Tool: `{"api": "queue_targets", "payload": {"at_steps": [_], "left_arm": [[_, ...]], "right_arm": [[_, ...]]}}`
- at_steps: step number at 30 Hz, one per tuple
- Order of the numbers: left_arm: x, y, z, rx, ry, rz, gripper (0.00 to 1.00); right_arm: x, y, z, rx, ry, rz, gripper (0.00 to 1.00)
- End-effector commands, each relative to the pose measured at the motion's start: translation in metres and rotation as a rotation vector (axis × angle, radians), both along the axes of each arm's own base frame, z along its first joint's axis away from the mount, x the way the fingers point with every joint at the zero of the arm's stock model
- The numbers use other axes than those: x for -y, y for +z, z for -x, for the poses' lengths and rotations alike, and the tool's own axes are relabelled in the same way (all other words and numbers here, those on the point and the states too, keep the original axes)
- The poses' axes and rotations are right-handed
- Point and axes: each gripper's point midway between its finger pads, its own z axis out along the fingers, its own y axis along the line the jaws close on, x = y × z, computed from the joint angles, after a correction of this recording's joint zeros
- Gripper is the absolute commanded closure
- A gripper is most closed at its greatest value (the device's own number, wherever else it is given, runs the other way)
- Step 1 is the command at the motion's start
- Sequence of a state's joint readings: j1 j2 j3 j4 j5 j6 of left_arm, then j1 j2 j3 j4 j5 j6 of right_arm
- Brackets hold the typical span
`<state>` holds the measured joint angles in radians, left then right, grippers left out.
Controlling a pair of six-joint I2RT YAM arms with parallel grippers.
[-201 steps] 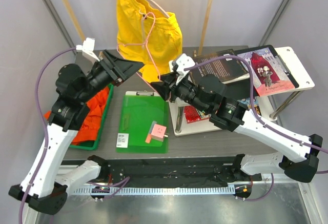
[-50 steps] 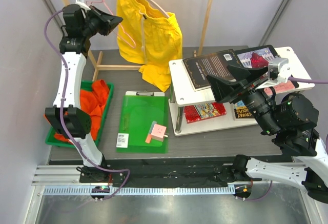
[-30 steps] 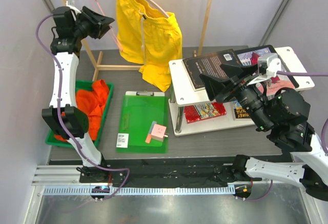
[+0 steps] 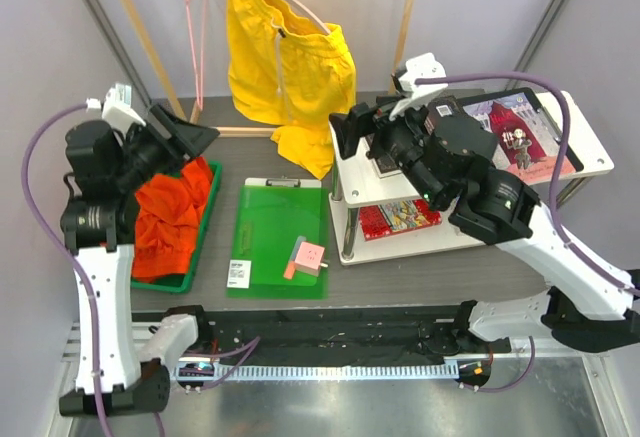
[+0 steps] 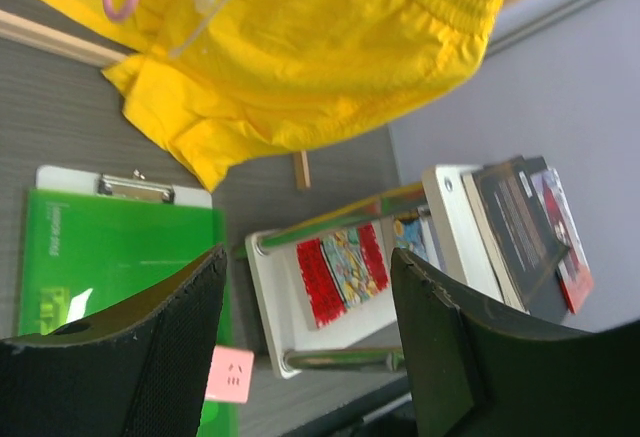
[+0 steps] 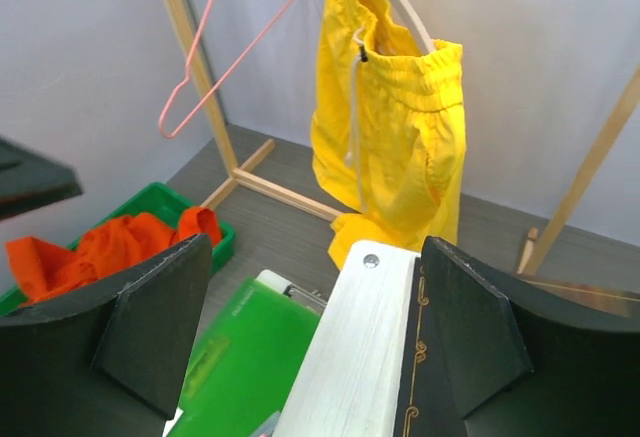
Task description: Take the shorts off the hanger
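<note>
While the left claw (image 5: 308, 262) and right claw (image 6: 315, 245) gape empty, rumpled yellow shorts (image 4: 290, 57) with white drawstring hang on a hanger (image 4: 300, 7) far centre, orange-red shorts (image 4: 165, 212) heaped in a green bin (image 4: 206, 217) at left.

Orange shorts (image 4: 165, 219) partly behind left arm (image 4: 97, 219)

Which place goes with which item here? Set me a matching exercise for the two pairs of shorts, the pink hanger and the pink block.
Items:
1. yellow shorts
2. orange shorts
3. pink hanger
4. pink block

Places:
A. in the green bin
B. on the green clipboard
C. draped on a pale hanger
D. hanging bare from the wooden rack

Pairs: 1-C, 2-A, 3-D, 4-B
</note>
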<state>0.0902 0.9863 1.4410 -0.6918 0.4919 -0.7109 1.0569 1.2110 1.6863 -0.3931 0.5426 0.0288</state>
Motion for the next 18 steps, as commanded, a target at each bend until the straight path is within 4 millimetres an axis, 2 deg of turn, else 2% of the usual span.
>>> {"api": "queue_targets", "payload": {"at_steps": [1, 3, 4, 7, 8, 9, 10, 11, 12, 13, 15, 18], "left_arm": [[0.022, -0.004, 0.026, 0.036, -0.113, 0.089, 0.34], [0.027, -0.007, 0.036, 0.038, -0.136, 0.106, 0.34], [0.028, -0.016, 0.038, 0.022, -0.142, 0.109, 0.34], [0.033, -0.032, 0.044, -0.009, -0.173, 0.119, 0.34], [0.034, -0.035, 0.044, -0.015, -0.18, 0.12, 0.34], [0.036, -0.039, 0.046, -0.02, -0.193, 0.119, 0.33], [0.037, -0.049, 0.046, -0.038, -0.198, 0.115, 0.33], [0.038, -0.053, 0.046, -0.045, -0.203, 0.115, 0.33], [0.04, -0.058, 0.045, -0.051, -0.211, 0.113, 0.33], [0.043, -0.068, 0.046, -0.071, -0.227, 0.114, 0.33], [0.049, -0.074, 0.045, -0.075, -0.254, 0.116, 0.33], [0.063, -0.093, 0.05, -0.114, -0.32, 0.114, 0.33]], "right_arm": [[0.008, 0.023, -0.023, 0.046, -0.125, 0.034, 0.09], [0.003, 0.028, -0.037, 0.056, -0.146, 0.05, 0.09], [0.001, 0.029, -0.043, 0.058, -0.153, 0.055, 0.09], [0.002, 0.031, -0.071, 0.047, -0.187, 0.057, 0.09], [0.006, 0.042, -0.075, 0.048, -0.188, 0.017, 0.09], [0.008, 0.042, -0.083, 0.041, -0.193, 0.012, 0.09], [0.005, 0.033, -0.099, 0.022, -0.195, 0.033, 0.09], [0.003, 0.032, -0.105, 0.019, -0.198, 0.038, 0.09], [0.004, 0.039, -0.11, 0.031, -0.203, 0.028, 0.09], [0.0, 0.026, -0.126, 0.01, -0.216, 0.06, 0.09], [-0.001, 0.023, -0.138, 0.003, -0.214, 0.06, 0.09], [0.005, 0.006, -0.167, -0.05, -0.22, 0.044, 0.08]]}}
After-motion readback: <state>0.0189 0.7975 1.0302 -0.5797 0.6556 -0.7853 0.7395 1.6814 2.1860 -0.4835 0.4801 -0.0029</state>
